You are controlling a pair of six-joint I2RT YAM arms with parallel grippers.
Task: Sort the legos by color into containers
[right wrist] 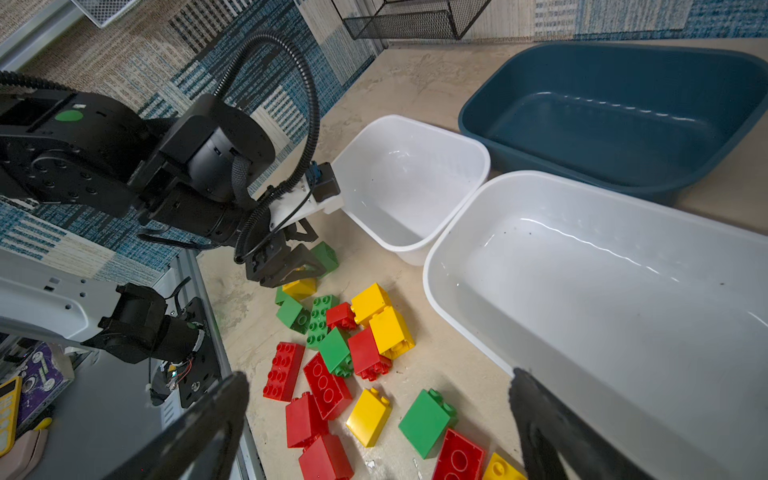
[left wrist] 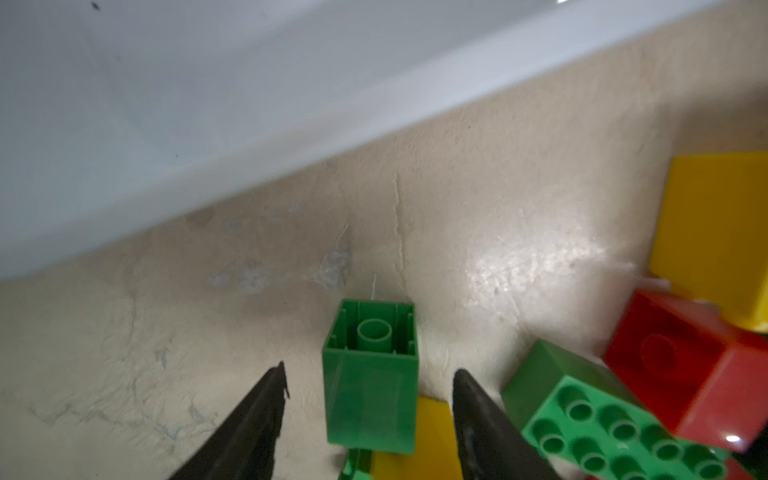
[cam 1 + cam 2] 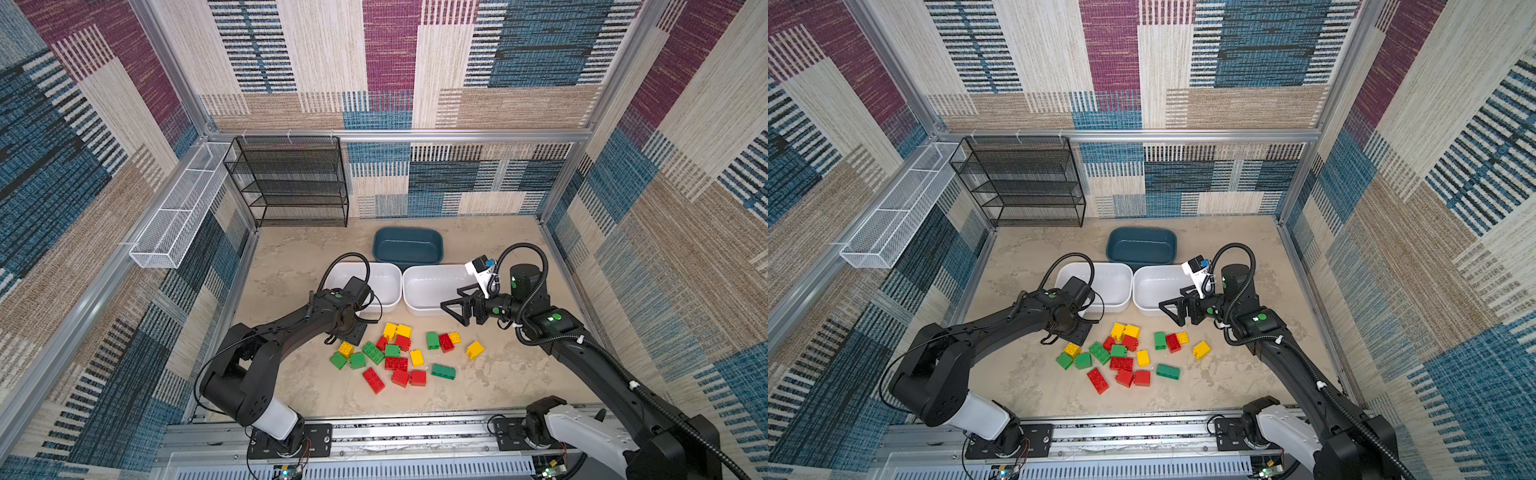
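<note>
Several red, green and yellow legos lie in a loose heap on the beige floor in front of the containers. My left gripper points down at the heap's left end. Its fingers stand either side of a square green lego, with a gap on each side, and it is closing. That lego lies on its side, just beside a yellow one. My right gripper hovers wide open and holds nothing, over the front edge of the right white tub. The left white tub and the teal tub hold nothing.
A black mesh shelf rack stands at the back left. A long white wire basket hangs on the left wall. The aluminium rail that carries both arm bases runs along the front edge.
</note>
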